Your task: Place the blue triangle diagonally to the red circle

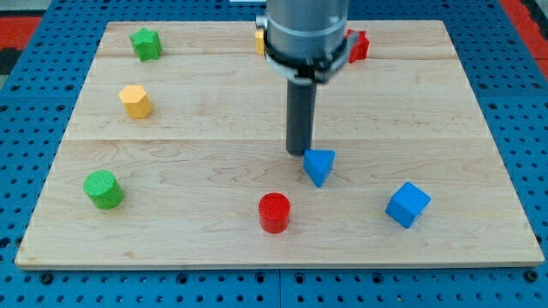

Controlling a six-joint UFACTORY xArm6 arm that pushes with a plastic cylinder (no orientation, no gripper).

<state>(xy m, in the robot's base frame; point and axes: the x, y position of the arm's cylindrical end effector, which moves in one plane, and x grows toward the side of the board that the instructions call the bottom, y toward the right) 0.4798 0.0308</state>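
Observation:
The blue triangle (318, 165) lies on the wooden board (214, 128), up and to the right of the red circle (275, 212), which sits near the view's bottom centre. My tip (299, 151) is down on the board just to the upper left of the blue triangle, touching or nearly touching its top left corner. The rod rises from there to the arm's grey body at the view's top centre.
A blue cube (407, 204) lies at the lower right. A green cylinder (104, 189) is at the lower left. A yellow hexagon (135, 101) and a green star (146, 43) are at the upper left. A red star (358, 44) and another yellow block (259, 41) show partly behind the arm.

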